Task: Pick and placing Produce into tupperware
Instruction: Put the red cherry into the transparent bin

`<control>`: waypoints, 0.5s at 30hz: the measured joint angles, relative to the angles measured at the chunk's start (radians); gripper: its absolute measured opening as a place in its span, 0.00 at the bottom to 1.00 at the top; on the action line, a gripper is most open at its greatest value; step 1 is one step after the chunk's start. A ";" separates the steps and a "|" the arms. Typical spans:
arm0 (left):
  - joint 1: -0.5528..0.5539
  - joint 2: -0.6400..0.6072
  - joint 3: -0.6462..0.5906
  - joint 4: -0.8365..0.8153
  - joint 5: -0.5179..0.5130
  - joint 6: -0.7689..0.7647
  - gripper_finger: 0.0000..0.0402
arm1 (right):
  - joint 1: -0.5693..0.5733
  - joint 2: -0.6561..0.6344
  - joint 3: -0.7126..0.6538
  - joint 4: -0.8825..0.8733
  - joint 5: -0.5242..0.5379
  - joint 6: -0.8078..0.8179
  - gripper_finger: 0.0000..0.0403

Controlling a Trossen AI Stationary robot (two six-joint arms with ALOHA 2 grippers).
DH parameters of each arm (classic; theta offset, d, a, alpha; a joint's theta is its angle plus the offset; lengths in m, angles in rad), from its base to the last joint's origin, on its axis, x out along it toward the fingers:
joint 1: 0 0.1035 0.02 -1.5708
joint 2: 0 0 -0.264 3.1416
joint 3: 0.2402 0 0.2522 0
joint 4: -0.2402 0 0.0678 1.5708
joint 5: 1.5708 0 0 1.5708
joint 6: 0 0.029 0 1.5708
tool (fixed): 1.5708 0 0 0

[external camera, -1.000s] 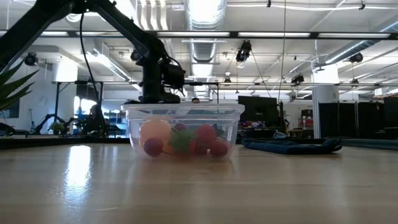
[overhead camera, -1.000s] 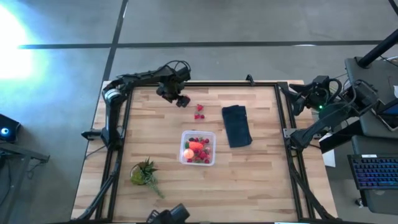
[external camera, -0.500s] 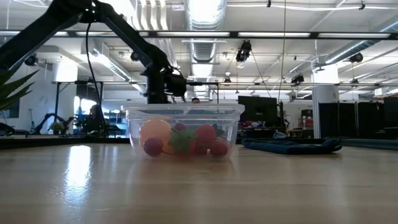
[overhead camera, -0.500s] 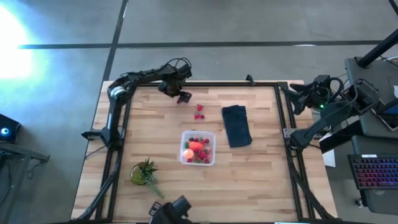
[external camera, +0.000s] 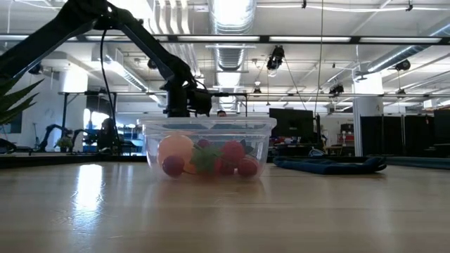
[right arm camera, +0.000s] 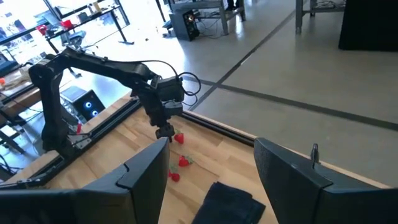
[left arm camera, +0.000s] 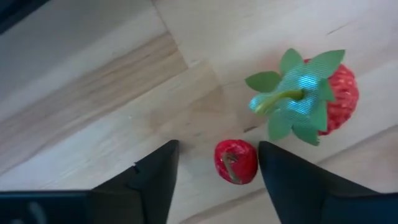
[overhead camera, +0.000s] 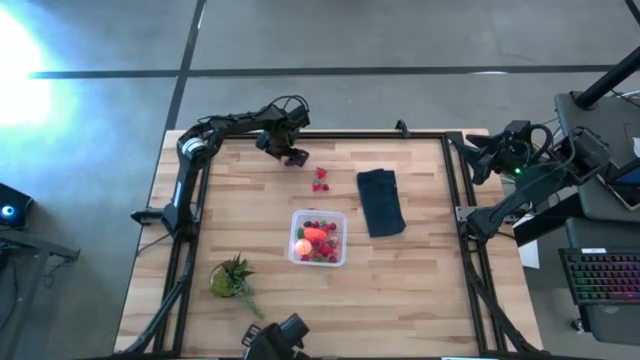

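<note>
The clear tupperware [overhead camera: 319, 237] stands mid-table, its base on the wood, and holds several red berries, an elongated orange-red piece [overhead camera: 316, 235] and a peach ball [external camera: 175, 148]. A few loose berries [overhead camera: 320, 179] lie on the wood toward the far edge. My left gripper [overhead camera: 296, 157] hangs open just left of them. In the left wrist view its fingers stand on either side of a small red berry [left arm camera: 236, 162] with the right finger against it, and a bigger strawberry [left arm camera: 317, 93] with a green cap lies beyond. My right gripper [right arm camera: 211, 144] waits open at the far right corner.
A dark navy folded cloth [overhead camera: 380, 202] lies right of the loose berries. A green leafy bunch [overhead camera: 232, 278] sits near the table's near left corner. Black frame rails run along the table's left, right and far edges. Bare wood stretches across the near half.
My left gripper has come down a little toward the table, closer to the loose berries. The tupperware, its contents and the loose berries have stayed put.
</note>
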 joint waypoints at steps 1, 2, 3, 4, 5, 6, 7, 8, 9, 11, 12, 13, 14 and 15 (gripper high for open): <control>0.000 0.000 0.000 0.000 0.000 0.001 0.50 | 0.000 0.000 0.000 0.000 0.000 0.000 0.56; 0.000 0.000 0.000 -0.001 -0.001 0.001 0.47 | 0.000 0.000 0.000 0.000 0.000 0.004 0.56; 0.000 0.000 0.000 -0.001 -0.003 0.001 0.44 | 0.000 0.000 0.000 0.000 0.000 0.004 0.56; 0.001 0.000 0.000 -0.001 -0.006 0.001 0.41 | 0.000 0.000 0.000 0.000 0.000 0.004 0.56; 0.001 0.000 0.000 -0.001 -0.007 0.001 0.39 | 0.000 0.000 0.000 0.000 0.000 0.004 0.56; 0.001 -0.001 -0.001 0.002 -0.007 0.003 0.36 | 0.000 0.000 0.000 0.000 0.000 0.004 0.56; 0.001 -0.001 -0.001 0.004 -0.007 0.013 0.34 | 0.000 0.000 0.000 0.000 0.000 0.005 0.56; 0.001 -0.001 -0.001 0.005 -0.007 0.018 0.31 | 0.000 0.000 0.000 0.000 0.000 0.006 0.56; 0.001 -0.002 -0.001 0.006 -0.007 0.023 0.30 | 0.000 0.000 0.000 0.000 0.000 0.007 0.56; 0.001 -0.002 -0.001 0.009 -0.006 0.026 0.26 | 0.000 0.000 0.000 0.000 0.000 0.007 0.56; 0.001 -0.002 -0.001 0.010 -0.006 0.026 0.25 | 0.000 0.000 0.000 0.000 0.000 0.007 0.56; 0.001 -0.002 -0.001 0.012 -0.006 0.026 0.24 | 0.000 0.000 0.000 0.000 0.000 0.007 0.56; 0.001 -0.002 -0.001 0.013 -0.004 0.027 0.23 | 0.000 0.000 0.000 0.000 0.000 0.007 0.56; 0.001 -0.002 -0.001 0.014 -0.003 0.027 0.22 | 0.000 0.000 0.000 0.000 0.000 0.007 0.56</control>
